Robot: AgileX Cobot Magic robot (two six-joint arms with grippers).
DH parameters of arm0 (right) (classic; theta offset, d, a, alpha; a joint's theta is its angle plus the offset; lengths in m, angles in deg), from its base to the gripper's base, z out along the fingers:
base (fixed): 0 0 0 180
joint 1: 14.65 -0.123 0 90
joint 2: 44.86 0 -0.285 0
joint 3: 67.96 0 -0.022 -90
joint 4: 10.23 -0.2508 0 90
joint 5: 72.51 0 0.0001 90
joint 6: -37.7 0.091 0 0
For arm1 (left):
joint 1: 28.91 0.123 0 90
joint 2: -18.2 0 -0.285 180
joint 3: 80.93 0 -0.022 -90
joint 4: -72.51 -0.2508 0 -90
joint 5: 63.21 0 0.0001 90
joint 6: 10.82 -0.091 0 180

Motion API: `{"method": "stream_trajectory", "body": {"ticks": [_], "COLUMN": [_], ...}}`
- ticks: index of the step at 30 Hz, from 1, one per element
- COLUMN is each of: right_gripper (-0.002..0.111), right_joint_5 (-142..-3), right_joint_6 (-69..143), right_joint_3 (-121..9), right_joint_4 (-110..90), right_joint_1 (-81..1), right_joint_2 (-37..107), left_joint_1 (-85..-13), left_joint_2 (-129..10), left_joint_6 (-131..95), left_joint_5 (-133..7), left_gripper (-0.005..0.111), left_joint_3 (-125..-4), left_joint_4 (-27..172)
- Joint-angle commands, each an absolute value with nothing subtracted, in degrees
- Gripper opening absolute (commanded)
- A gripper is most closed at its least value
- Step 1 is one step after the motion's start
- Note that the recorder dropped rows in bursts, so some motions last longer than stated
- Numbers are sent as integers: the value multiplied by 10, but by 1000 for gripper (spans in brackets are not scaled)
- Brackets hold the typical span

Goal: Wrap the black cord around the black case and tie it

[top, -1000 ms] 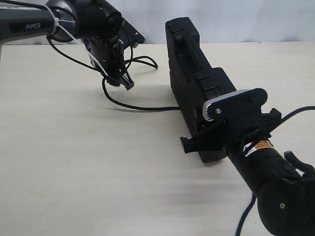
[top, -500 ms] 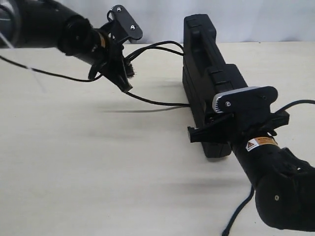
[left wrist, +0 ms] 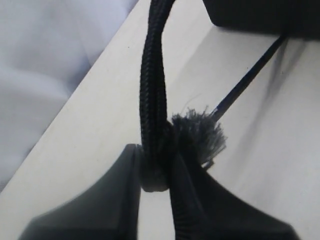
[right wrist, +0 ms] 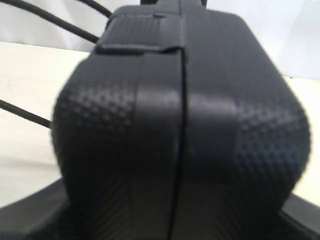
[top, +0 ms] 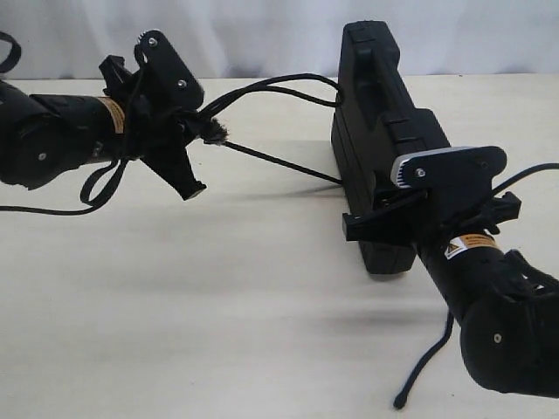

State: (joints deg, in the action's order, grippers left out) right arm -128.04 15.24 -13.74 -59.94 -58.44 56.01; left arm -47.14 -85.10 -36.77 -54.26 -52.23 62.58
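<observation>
In the exterior view my left gripper (top: 199, 135) has its jaws nearly together. They pinch the black cord (top: 279, 161) just behind its frayed, knotted end, held up off the table (top: 175, 305). From there two runs of cord go rightward to the black case (top: 380, 131): one taut to its lower flank, one arching to its far upper part. The case stands on a narrow edge with its long axis running away from the camera. My right gripper (top: 397, 223) straddles its near end with jaws spread wide, apparently clamped on both faces. So the cord end lies left of the case, crosswise to its long axis, and the left arm is the one that has it. I judge the next wrap must carry that end across the case. In the left wrist view the braid (left wrist: 152, 85) sits caught between the fingers (left wrist: 100, 200), the fray sticking out beside them. In the right wrist view the case's end (right wrist: 180, 125) fills the picture, blurred, with dark finger shapes either side of it.
</observation>
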Motion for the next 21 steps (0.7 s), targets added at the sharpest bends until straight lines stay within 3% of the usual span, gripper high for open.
{"method": "stream_trajectory", "body": {"ticks": [1,13,21], "right_gripper": [5,5,5], "right_joint_5": [-1276,-1274,-1265], "right_joint_6": [151,151,144], "right_joint_3": [-137,-137,-137], "right_joint_4": [-611,-602,-581], "right_joint_1": [-578,-578,-578], "right_joint_2": [564,564,564], "left_joint_1": [-469,-469,-469], "left_joint_2": [-820,-812,-858], "left_joint_6": [-349,-19,31], "left_joint_5": [-503,-474,-433], "left_gripper": [0,0,0], "left_joint_3": [-506,-501,-501], "left_joint_4": [628,295,236]}}
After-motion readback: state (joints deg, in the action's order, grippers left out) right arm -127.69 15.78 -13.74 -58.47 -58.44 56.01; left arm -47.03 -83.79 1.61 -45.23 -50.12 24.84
